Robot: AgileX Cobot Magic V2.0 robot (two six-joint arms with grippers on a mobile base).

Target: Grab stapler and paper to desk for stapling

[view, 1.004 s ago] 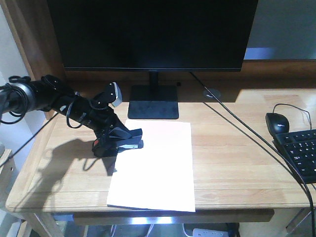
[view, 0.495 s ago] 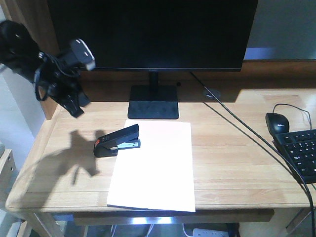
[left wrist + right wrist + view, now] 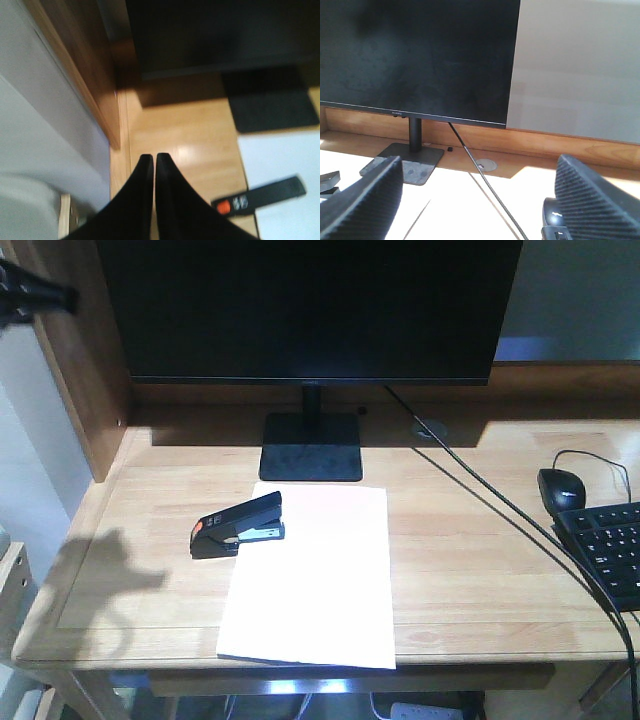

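Observation:
The black stapler (image 3: 238,525) with its orange patch lies on the light-wood desk (image 3: 480,580), its right end resting over the left edge of the white paper (image 3: 310,580). In the left wrist view my left gripper (image 3: 153,158) is shut and empty, high above the desk's left rim, with the stapler (image 3: 260,196) and paper (image 3: 285,160) below to its right. Only a dark bit of my left arm (image 3: 30,295) shows at the top left of the front view. My right gripper (image 3: 480,165) is wide open with nothing between its fingers, in front of the desk facing the monitor.
A large black monitor (image 3: 310,310) on a flat stand (image 3: 311,447) fills the back. A cable (image 3: 500,510) runs diagonally across the right half. A black mouse (image 3: 562,487) and keyboard (image 3: 610,555) sit at the right edge. A dark wooden side panel (image 3: 80,370) rises at left.
My left gripper let go of the stapler, then lifted up and away to the left, almost out of the front view. The stapler stays lying at the paper's left edge.

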